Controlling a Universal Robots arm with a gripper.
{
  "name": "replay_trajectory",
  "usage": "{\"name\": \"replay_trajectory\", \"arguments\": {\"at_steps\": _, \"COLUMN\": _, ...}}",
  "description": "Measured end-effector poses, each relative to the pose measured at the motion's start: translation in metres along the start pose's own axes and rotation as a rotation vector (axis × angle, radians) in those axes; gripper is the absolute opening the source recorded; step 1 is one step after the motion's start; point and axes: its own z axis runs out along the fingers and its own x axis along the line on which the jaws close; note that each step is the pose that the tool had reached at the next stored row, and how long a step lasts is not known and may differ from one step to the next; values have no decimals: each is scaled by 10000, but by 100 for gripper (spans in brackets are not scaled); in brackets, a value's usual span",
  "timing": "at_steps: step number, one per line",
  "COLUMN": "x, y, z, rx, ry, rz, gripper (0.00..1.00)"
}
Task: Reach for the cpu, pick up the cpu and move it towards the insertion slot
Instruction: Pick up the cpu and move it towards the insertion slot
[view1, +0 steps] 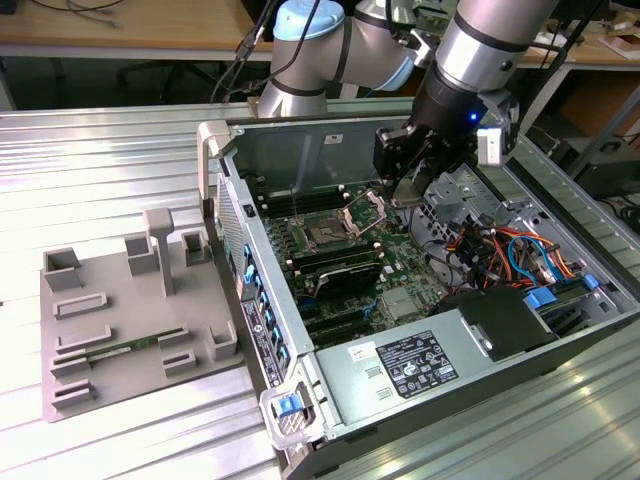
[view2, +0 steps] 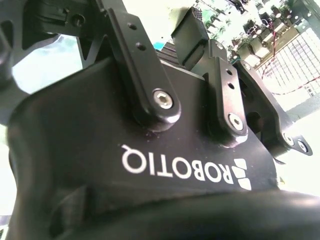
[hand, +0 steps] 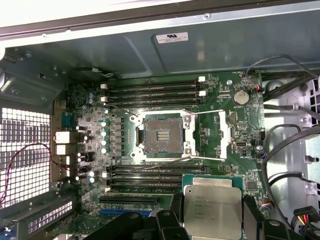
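The cpu is held clenched between the fingers of the gripper, apparently flat, metal top up, near the open insertion slot.

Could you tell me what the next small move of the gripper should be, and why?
Probably a short travel across the board to bring the cpu over the insertion slot. The first wrist view shows the gripper holding the cpu clear of the open socket, frame swung aside.
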Motion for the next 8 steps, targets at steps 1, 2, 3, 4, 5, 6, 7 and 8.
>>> {"name": "replay_trajectory", "arguments": {"at_steps": 1, "x": 0, "y": 0, "z": 2, "rx": 0, "ry": 0, "rz": 0, "gripper": 55}}
{"name": "replay_trajectory", "arguments": {"at_steps": 2, "x": 0, "y": 0, "z": 4, "rx": 1, "ry": 0, "rz": 0, "gripper": 55}}
{"name": "replay_trajectory", "arguments": {"at_steps": 3, "x": 0, "y": 0, "z": 7, "rx": 0, "ry": 0, "rz": 0, "gripper": 55}}
{"name": "replay_trajectory", "arguments": {"at_steps": 4, "x": 0, "y": 0, "z": 9, "rx": 0, "ry": 0, "rz": 0, "gripper": 55}}
{"name": "replay_trajectory", "arguments": {"at_steps": 5, "x": 0, "y": 0, "z": 12, "rx": 1, "ry": 0, "rz": 0, "gripper": 55}}
{"name": "replay_trajectory", "arguments": {"at_steps": 6, "x": 0, "y": 0, "z": 13, "rx": 1, "ry": 0, "rz": 1, "gripper": 55}}
{"name": "replay_trajectory", "arguments": {"at_steps": 7, "x": 0, "y": 0, "z": 17, "rx": 1, "ry": 0, "rz": 0, "gripper": 55}}
{"name": "replay_trajectory", "arguments": {"at_steps": 8, "x": 0, "y": 0, "z": 19, "rx": 0, "ry": 0, "rz": 0, "gripper": 55}}
